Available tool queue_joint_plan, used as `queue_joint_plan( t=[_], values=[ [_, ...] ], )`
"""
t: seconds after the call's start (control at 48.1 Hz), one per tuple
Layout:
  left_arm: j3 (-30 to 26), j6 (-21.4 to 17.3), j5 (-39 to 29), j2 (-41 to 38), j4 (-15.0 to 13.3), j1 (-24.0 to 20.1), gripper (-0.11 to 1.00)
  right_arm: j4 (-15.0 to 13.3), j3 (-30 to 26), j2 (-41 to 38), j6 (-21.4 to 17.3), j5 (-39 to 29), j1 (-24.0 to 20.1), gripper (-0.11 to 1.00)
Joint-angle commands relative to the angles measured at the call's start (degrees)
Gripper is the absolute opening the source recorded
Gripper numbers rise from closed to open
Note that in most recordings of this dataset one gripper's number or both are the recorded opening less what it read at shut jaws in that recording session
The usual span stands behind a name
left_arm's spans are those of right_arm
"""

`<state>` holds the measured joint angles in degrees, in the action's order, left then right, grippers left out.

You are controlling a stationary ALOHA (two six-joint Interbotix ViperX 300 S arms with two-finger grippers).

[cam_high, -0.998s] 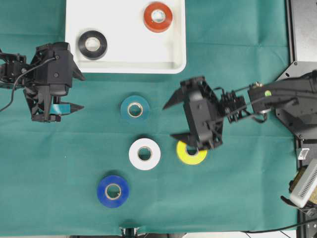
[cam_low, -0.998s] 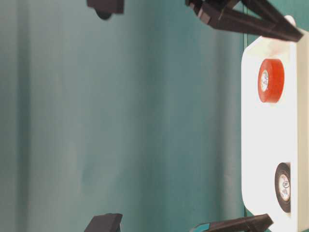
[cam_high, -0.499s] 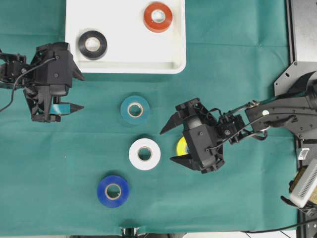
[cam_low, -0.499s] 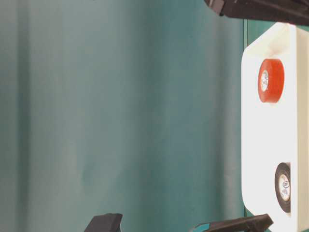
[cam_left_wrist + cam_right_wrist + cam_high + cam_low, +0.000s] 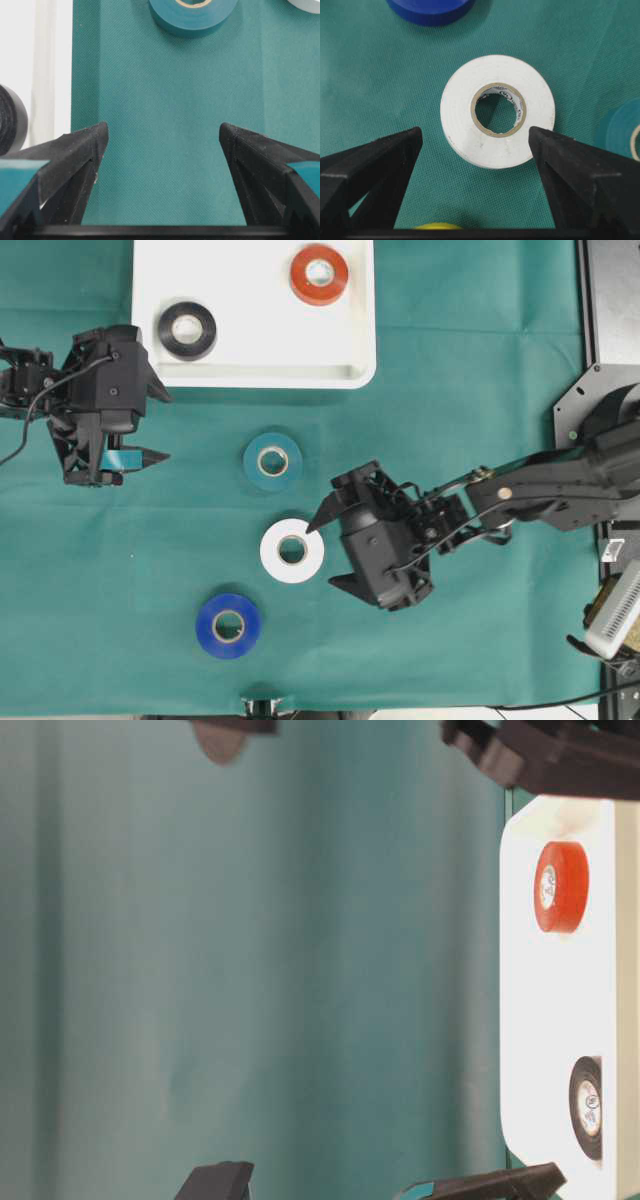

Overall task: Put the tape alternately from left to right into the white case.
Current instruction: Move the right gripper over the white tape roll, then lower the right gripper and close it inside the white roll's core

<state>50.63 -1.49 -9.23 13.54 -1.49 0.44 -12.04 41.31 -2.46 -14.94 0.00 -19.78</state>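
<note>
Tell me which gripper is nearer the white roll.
Right. The right gripper sits just beside the white roll, fingers open toward it. The left gripper hangs open far off, up near the white case.

black roll (image 5: 186, 330), red roll (image 5: 319, 273) in white case (image 5: 352, 340), white roll (image 5: 292, 550) on cloth

A green cloth (image 5: 480, 360) covers the work surface edge to edge, with faint fold creases running across it. A grey metal plate (image 5: 612, 300) lies along the right border. A pale ribbed object (image 5: 615, 612) sits at the lower right corner beside dark cables (image 5: 560, 702). Lighting is even, shadows soft.
</note>
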Motion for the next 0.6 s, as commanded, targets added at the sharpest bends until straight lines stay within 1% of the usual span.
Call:
queue_joint_plan(
  t=[0.0,0.229,0.582],
  values=[
    [-0.62,0.0,0.53,0.88,0.09,0.09,0.99,0.09,-2.55,-0.7,-0.09,-1.14,-0.26,0.71],
    [-0.79,-0.09,0.53,0.88,0.09,0.09,0.99,0.09,-6.15,-4.39,-0.09,-5.1,-0.44,0.71],
    [-0.79,-0.18,0.53,0.79,0.09,0.09,0.99,0.09,-9.05,-7.91,-0.18,-6.33,-1.85,0.71]
  ],
)
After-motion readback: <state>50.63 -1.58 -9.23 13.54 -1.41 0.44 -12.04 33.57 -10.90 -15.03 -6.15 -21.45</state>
